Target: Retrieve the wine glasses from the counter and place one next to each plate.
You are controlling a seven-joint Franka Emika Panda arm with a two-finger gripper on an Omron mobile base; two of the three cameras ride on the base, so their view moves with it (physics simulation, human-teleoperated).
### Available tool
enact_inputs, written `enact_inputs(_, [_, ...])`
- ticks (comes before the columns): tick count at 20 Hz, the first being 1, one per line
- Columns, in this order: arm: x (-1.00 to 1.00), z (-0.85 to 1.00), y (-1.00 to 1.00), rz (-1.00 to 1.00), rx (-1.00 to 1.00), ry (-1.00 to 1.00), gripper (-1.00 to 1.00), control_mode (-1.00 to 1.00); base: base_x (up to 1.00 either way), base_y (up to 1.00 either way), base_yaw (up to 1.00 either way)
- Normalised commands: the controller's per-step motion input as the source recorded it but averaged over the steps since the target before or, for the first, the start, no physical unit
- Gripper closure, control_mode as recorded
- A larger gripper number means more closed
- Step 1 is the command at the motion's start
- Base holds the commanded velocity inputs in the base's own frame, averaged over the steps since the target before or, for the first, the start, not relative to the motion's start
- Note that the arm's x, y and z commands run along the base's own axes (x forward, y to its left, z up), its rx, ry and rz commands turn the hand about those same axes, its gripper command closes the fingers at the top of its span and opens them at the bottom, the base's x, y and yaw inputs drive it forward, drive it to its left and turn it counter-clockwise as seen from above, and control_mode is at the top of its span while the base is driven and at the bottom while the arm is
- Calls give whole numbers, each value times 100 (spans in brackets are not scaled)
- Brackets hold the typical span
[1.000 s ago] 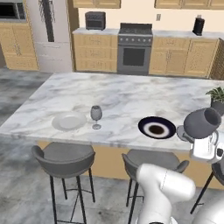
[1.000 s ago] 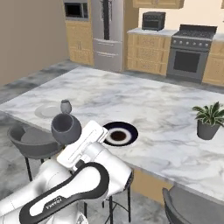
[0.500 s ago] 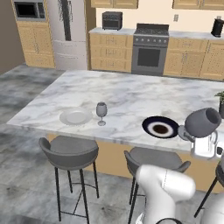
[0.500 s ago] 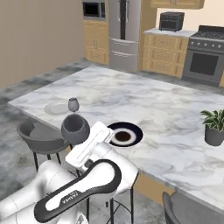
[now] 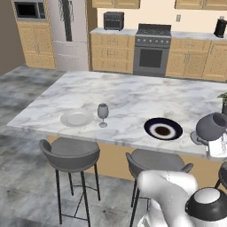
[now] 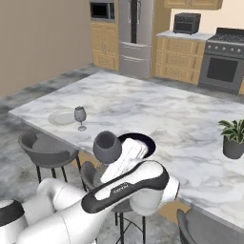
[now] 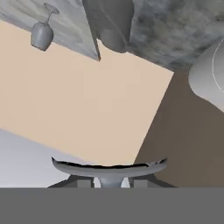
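My gripper is shut on the stem of a smoky-grey wine glass, which it holds tilted over the island's near edge, right of the dark plate. From the right side, the held glass and gripper cover part of the dark plate. In the hand view the glass's round foot sits just above my gripper. A second, slimmer wine glass stands upright beside the white plate; the same glass and white plate lie at the far left.
Grey stools stand along the island's near side below the plates. A potted plant sits on the island to the right. A short marble-topped counter with a toaster oven, a stove and a fridge line the back wall.
The whole scene has shifted in both base views, so the base has driven along the island. The glass has stayed in the gripper the same way.
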Motion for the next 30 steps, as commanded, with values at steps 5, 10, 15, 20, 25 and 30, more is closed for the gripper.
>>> enact_inputs(5, [28, -25, -36, 0, -34, 5, 100, -100, 0, 0, 0])
enact_inputs(10, [45, -27, -46, 0, -15, 1, 100, -100, 0, 0, 0])
enact_inputs(15, [64, -13, -55, 0, 0, 7, 100, -100, 0, 0, 0])
enact_inputs(20, [59, -6, -42, 0, 7, 8, 100, -100, 0, 0, 0])
enact_inputs(25, [61, -13, -27, -8, 0, 12, 100, -100, 0, 0, 0])
enact_inputs(30, [43, -13, -11, -14, 0, 14, 100, -100, 0, 0, 0])
